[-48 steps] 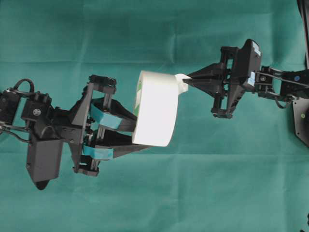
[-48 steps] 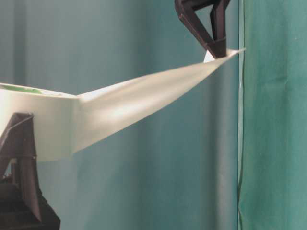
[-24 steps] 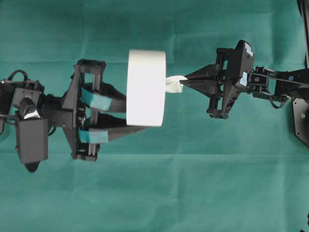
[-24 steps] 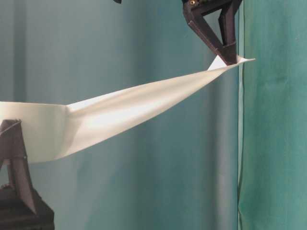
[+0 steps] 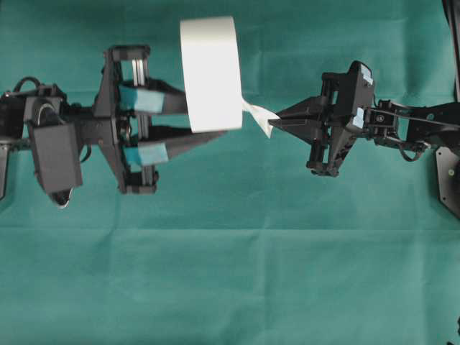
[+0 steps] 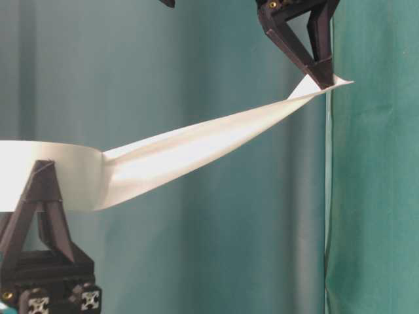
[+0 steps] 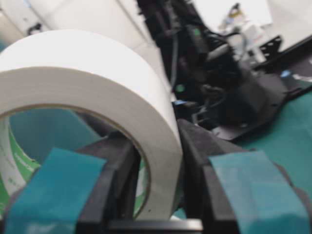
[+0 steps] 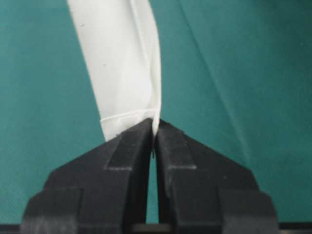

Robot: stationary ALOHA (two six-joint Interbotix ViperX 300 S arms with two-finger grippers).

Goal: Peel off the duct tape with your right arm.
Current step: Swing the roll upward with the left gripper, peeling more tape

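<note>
The duct tape [image 5: 210, 72] is a wide white roll held in the air, its green-and-white core [image 7: 14, 161] showing in the left wrist view. My left gripper [image 5: 188, 118], with teal strips on its fingers, is shut on the roll's wall [image 7: 163, 161], one finger inside the core and one outside. A peeled strip of tape [image 6: 196, 147] stretches from the roll to my right gripper [image 5: 273, 123]. The right arm's plain black fingertips [image 8: 168, 134] are shut on the strip's tab end [image 8: 126, 73], up and to the right of the roll in the table-level view.
Green cloth [image 5: 230, 273] covers the table under both arms. A cloth seam or backdrop edge [image 6: 327, 229] runs down the right of the table-level view. The right arm's black base plate [image 5: 447, 180] sits at the right edge.
The left gripper has carried the roll toward the far side of the table and turned it. The right gripper kept its hold on the tab and lowered slightly, and the peeled strip has lengthened.
</note>
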